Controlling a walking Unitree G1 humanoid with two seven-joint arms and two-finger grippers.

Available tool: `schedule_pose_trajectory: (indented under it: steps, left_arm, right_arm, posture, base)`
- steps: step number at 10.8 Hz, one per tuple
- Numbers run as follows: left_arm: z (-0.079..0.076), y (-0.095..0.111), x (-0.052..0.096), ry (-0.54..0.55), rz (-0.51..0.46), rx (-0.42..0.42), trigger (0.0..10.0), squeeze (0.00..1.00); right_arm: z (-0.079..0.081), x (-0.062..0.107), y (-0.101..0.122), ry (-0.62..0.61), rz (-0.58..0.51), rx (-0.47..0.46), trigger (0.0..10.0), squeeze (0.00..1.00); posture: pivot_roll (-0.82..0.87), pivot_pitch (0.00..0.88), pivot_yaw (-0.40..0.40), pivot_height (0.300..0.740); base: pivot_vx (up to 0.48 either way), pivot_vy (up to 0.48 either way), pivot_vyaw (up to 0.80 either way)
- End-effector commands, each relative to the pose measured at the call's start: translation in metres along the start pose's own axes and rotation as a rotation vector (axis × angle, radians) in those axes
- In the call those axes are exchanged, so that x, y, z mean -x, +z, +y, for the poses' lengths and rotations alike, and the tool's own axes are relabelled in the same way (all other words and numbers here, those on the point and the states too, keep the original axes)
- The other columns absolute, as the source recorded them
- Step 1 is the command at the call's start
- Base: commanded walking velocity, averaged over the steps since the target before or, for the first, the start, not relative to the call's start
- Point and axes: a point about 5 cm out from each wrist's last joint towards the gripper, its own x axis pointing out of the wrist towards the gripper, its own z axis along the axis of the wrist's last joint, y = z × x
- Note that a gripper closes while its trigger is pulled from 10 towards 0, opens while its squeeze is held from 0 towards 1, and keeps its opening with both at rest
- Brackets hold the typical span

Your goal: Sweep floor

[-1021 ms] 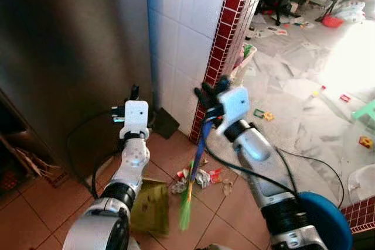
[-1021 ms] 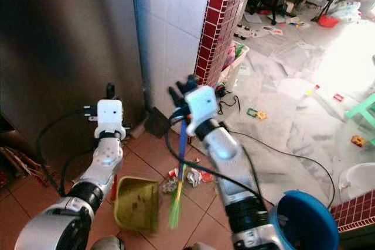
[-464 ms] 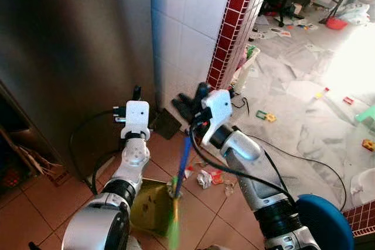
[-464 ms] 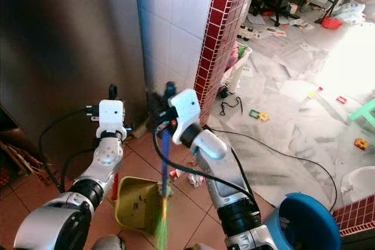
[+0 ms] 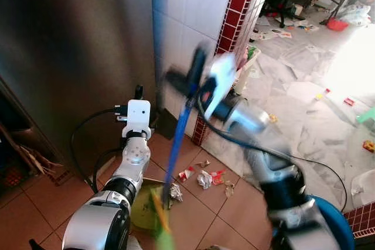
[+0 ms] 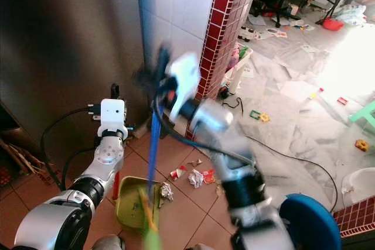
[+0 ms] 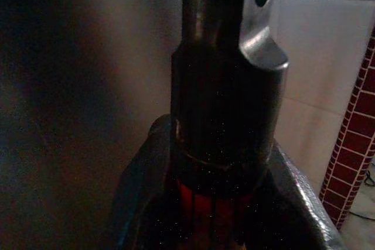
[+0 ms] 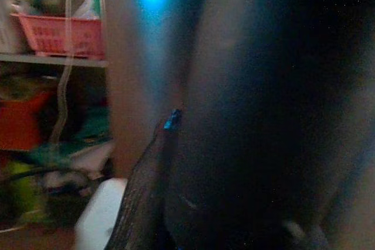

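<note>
My right gripper (image 5: 191,80), blurred by motion, is shut on the blue broom handle (image 5: 177,141) in front of the white tiled wall. The broom's green bristles (image 5: 163,239) hang low over the olive-green dustpan (image 5: 142,215) on the terracotta floor. One crumpled paper (image 5: 175,192) lies at the dustpan's edge. More crumpled paper (image 5: 204,178) and red wrappers (image 5: 217,175) lie just right of it. My left gripper (image 5: 137,92) is held up near the steel door, shut on the dustpan's upright handle (image 7: 225,86), whose red lower part (image 6: 115,186) runs down to the pan.
A steel fridge door (image 5: 70,51) stands close on the left, with black cables (image 5: 82,144) trailing down it. The white tiled wall (image 5: 190,10) ends in a red-tiled corner (image 5: 234,10). Beyond lies a marble floor (image 5: 304,92) strewn with toys and paper. A blue round object (image 5: 335,226) sits at bottom right.
My right gripper swung up and left with the broom, dragging the bristles over the dustpan. A crumpled paper now lies at the pan's edge. The left arm stayed put.
</note>
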Motion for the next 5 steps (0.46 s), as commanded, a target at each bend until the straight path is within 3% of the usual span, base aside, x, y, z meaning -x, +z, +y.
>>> schedule_pose_trajectory:
  steps: [1,2,4,5]
  left_arm:
    - [-0.004,0.008,-0.003,-0.017,-0.029,0.009,10.0,0.0]
    - [0.004,0.012,-0.005,0.068,-0.035,0.034,10.0,0.0]
    - [0.013,0.026,-0.002,0.168,-0.145,0.048,10.0,0.0]
    - [0.015,0.028,0.0,0.182,-0.155,0.059,10.0,0.0]
  right_arm:
    - [-0.009,-0.001,0.025,-0.041,-0.091,0.141,10.0,0.0]
    - [-0.02,0.003,0.027,-0.138,-0.103,0.196,10.0,0.0]
    - [-0.026,0.005,0.007,-0.2,-0.062,0.219,10.0,0.0]
    - [-0.026,0.004,0.002,-0.204,-0.057,0.209,10.0,0.0]
  posture:
    - [-0.12,0.0,-0.084,0.74]
    - [-0.1,0.003,-0.087,0.74]
    - [-0.07,0.02,-0.1,0.74]
    - [-0.05,0.026,-0.104,0.74]
  base:
    - [0.0,0.0,0.0]
    - [0.0,0.0,0.0]
    - [0.0,0.0,0.0]
    - [0.0,0.0,0.0]
